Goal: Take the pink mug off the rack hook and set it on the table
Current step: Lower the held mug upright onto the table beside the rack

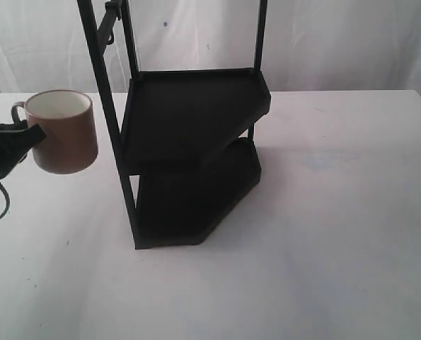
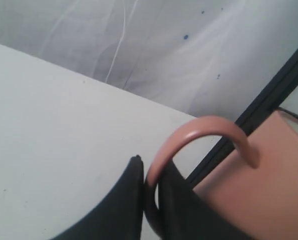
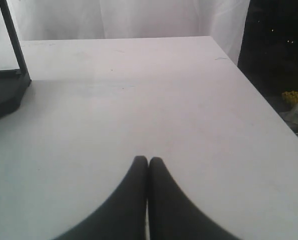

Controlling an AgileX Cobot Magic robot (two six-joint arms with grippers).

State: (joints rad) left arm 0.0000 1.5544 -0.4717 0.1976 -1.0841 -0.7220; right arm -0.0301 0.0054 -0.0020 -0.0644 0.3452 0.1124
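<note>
The left jaws are clamping the mug (image 1: 63,131) by its handle, already off the hook (image 1: 108,25); setting it on the bench (image 1: 323,227) is remaining. The right jaws are sitting closed, empty.

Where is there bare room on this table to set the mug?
Widest bare table lies right of the rack to the edge; the strip before it is bare too. Crowded left: pink mug in the left gripper's fingers.
</note>
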